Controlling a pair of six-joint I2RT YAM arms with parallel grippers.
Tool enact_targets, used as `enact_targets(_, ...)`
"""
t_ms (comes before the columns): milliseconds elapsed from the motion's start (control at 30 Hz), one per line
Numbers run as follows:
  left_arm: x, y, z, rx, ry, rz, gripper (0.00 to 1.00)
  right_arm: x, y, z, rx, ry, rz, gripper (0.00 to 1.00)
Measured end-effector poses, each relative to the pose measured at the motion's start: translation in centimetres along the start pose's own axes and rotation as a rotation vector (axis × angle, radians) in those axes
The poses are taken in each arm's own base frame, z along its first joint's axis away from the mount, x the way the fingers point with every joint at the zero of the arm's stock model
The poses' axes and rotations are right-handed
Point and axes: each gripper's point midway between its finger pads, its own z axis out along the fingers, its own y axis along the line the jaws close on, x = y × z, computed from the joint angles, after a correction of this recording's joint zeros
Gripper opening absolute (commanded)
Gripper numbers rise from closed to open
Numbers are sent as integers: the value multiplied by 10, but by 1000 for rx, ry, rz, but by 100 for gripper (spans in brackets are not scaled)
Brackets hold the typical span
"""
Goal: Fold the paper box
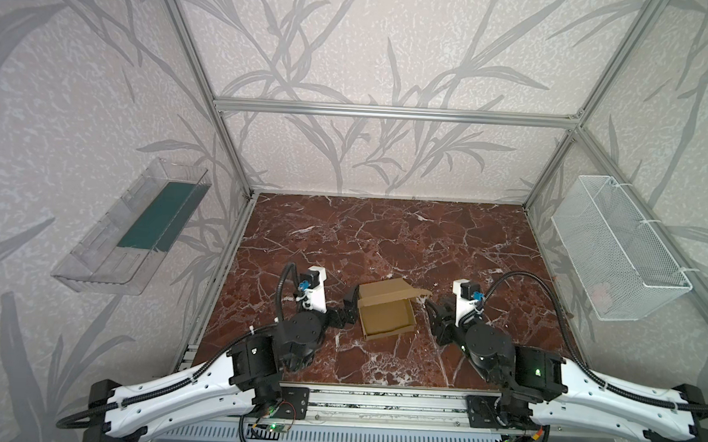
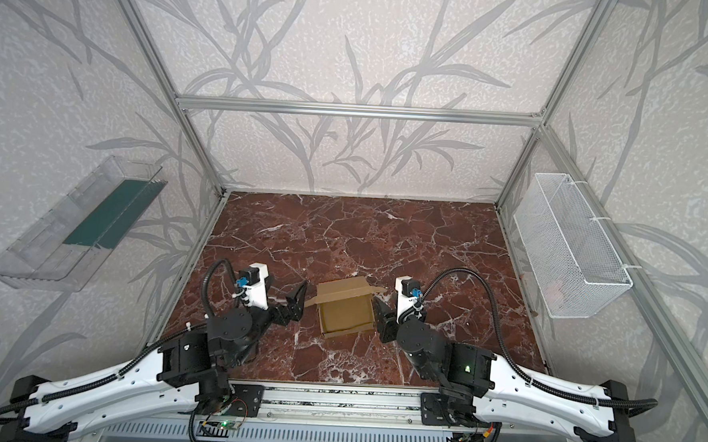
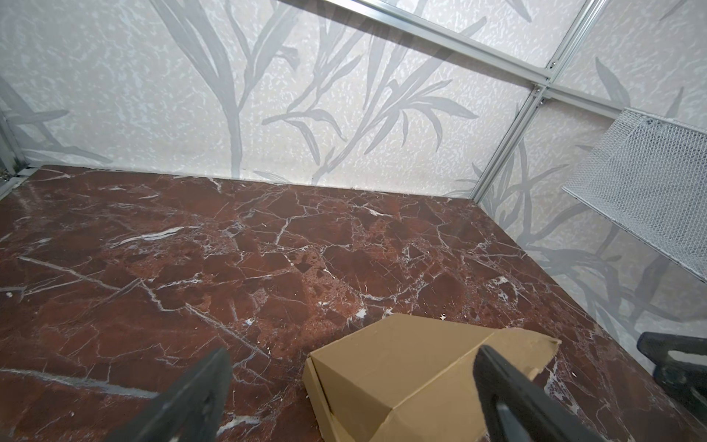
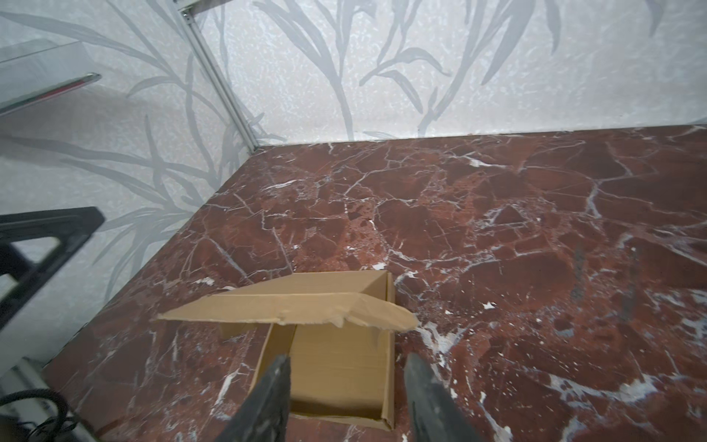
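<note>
The paper box (image 1: pixel 385 315) (image 2: pixel 345 315) is a tan cardboard tray lying on the red marble table (image 1: pixel 384 240), between my two grippers. Its side walls stand up. Its lid (image 4: pixel 306 302) is half raised at the far side, with a ragged flap edge sticking out to the right. My left gripper (image 1: pixel 345 311) (image 3: pixel 352 354) is wide open just left of the box (image 3: pixel 382 386), with nothing between its fingers. My right gripper (image 1: pixel 434 315) (image 4: pixel 349 360) is open just right of the box, its fingers apart above the near wall and holding nothing.
A clear plastic bin (image 1: pixel 135 227) with a dark green sheet in it hangs on the left wall. A white wire mesh basket (image 1: pixel 617 244) hangs on the right wall. Aluminium frame posts (image 1: pixel 227 223) edge the table on both sides and at the back.
</note>
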Motion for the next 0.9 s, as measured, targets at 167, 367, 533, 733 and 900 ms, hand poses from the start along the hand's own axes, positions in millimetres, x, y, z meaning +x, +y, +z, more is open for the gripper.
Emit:
enact_targets(167, 12, 2, 31, -9, 120, -47, 99, -16, 19, 18, -57, 66, -10, 50)
enact_targets(367, 46, -4, 48, 28, 262, -100, 99, -1, 16, 50, -96, 199, 34, 50)
enact_targets(533, 61, -11, 51, 64, 312, -147, 99, 21, 11, 69, -130, 309, 108, 49)
enact_targets(733, 86, -10, 51, 80, 362, -196, 99, 30, 18, 68, -180, 345, 137, 49)
enact_targets(900, 112, -7, 51, 81, 412, -240, 97, 45, 12, 69, -175, 368, 147, 48)
